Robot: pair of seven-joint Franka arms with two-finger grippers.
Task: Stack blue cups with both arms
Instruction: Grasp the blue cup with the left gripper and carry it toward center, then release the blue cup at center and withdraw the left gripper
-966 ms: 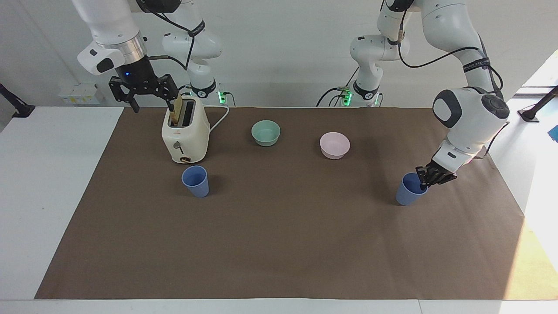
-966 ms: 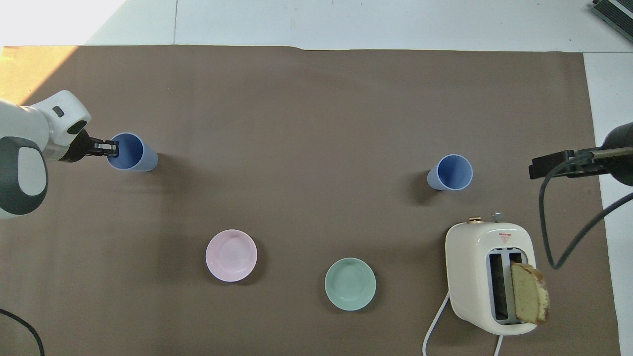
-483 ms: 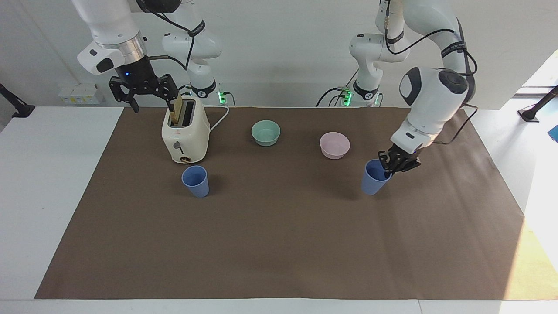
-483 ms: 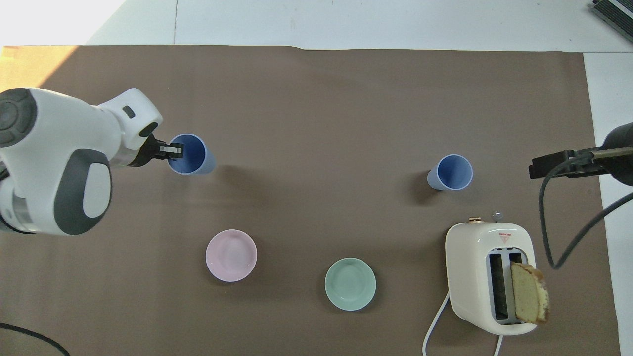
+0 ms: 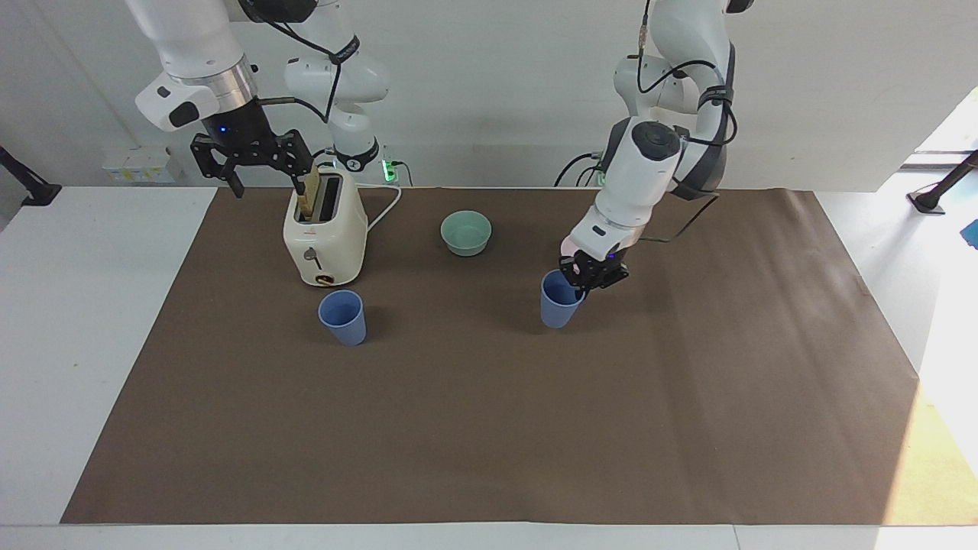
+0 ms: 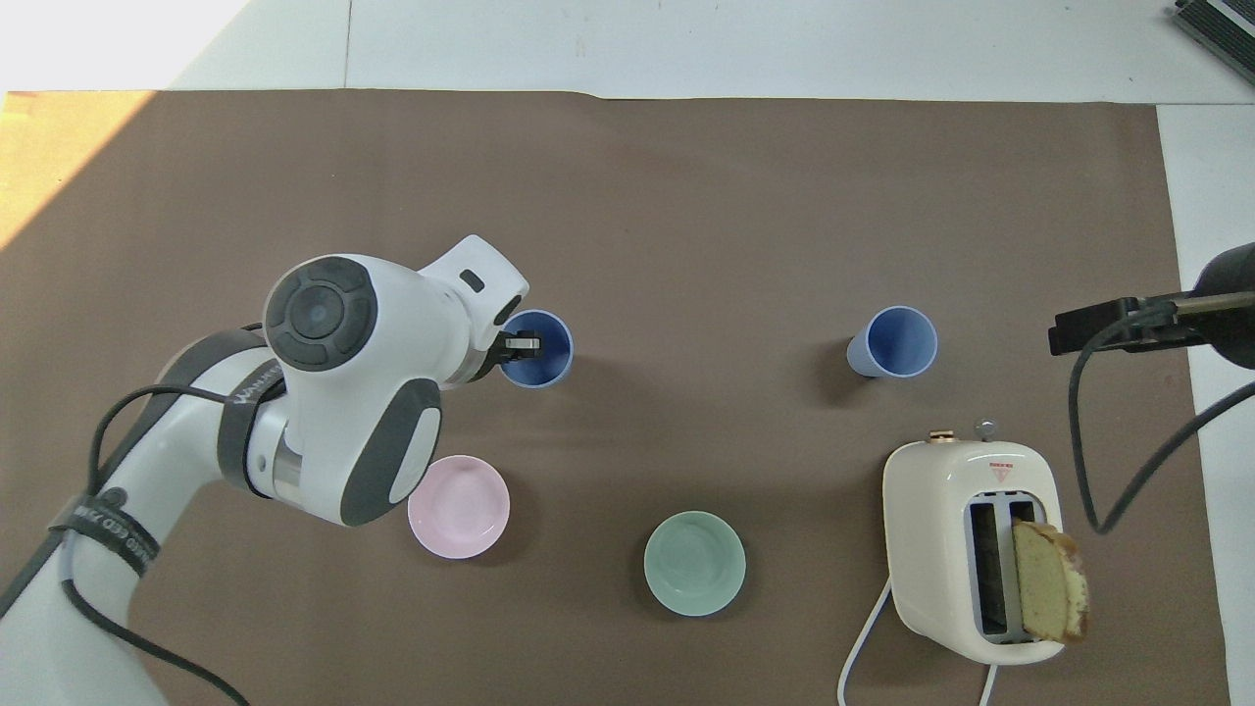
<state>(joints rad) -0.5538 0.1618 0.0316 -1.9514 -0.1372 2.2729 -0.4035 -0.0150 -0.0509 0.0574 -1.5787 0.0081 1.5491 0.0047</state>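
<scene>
One blue cup (image 5: 560, 302) (image 6: 541, 350) hangs slightly tilted, low over the middle of the brown mat. My left gripper (image 5: 588, 276) (image 6: 520, 345) is shut on its rim, one finger inside the cup. The other blue cup (image 5: 342, 317) (image 6: 894, 341) stands upright on the mat, just farther from the robots than the toaster (image 5: 325, 233) (image 6: 941, 549). My right gripper (image 5: 269, 179) (image 6: 1118, 326) waits in the air over the toaster's end of the table, open and holding nothing.
A bread slice (image 5: 311, 192) (image 6: 1049, 580) sticks up from the toaster's slot. A teal-green bowl (image 5: 466, 232) (image 6: 694, 563) and a pink bowl (image 6: 461, 510) sit nearer to the robots. My left arm hides the pink bowl in the facing view.
My left gripper has carried its blue cup from the left arm's end of the table to the middle of the mat. The right arm and the other cup have not moved.
</scene>
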